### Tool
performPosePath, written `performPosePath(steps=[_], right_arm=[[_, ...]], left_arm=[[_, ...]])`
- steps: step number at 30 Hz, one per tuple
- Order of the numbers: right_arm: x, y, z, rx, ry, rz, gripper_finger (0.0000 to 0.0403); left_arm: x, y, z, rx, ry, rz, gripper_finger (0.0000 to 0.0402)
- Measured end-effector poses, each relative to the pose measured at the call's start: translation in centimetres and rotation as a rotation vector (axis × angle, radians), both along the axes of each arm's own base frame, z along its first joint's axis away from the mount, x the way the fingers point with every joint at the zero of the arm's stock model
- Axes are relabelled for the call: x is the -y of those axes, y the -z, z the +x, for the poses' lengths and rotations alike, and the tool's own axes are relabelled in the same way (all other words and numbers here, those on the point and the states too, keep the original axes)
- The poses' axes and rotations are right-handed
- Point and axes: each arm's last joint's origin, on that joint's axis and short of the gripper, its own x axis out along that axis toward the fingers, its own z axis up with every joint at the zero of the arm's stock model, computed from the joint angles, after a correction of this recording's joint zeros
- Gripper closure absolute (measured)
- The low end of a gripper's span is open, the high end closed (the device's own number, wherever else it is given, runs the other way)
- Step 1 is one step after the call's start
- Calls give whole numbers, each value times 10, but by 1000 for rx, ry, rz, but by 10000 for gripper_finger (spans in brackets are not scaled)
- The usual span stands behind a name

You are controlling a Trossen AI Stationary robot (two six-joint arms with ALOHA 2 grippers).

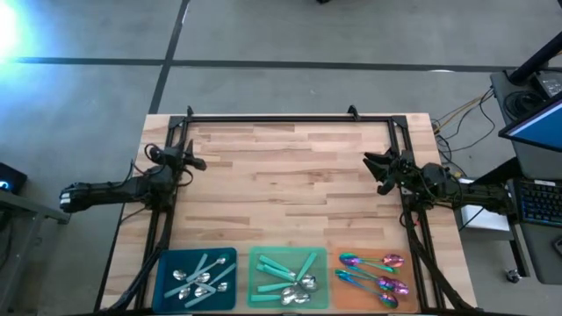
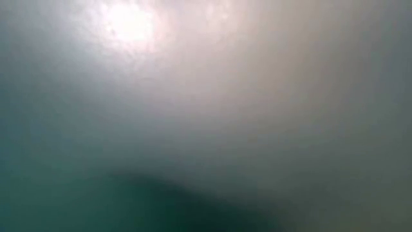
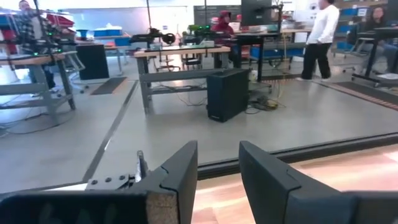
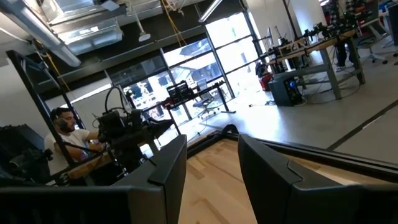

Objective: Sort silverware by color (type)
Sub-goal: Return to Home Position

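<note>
Spoons (image 1: 299, 283) lie sorted in three trays (image 1: 226, 298) at bottom centre: probably light, stiff, slick metal, best pinched across the handle. Left gripper (image 1: 193, 160) and right gripper (image 1: 376, 167) hang at the worktop's (image 1: 290, 175) side edges, fingers narrowly apart, empty.

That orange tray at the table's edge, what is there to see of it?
The orange tray is flat, shallow and rectangular, seemingly plastic. It lies on the wooden table, at its lower edge in the high view, rightmost of three, beside the green tray. About four purple-rainbow spoons lie in it, roughly parallel.
</note>
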Motion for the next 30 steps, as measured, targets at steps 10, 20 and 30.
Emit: performPosePath(steps=[10,20,30], right_arm=[[0,0,0,-2,0,0,268],[0,0,0,-2,0,0,268],[0,0,0,-3,0,1,268]], left_arm=[[0,0,1,5,26,-6,299],[0,2,3,37,23,-26,299],[1,0,3,36,36,-26,299]])
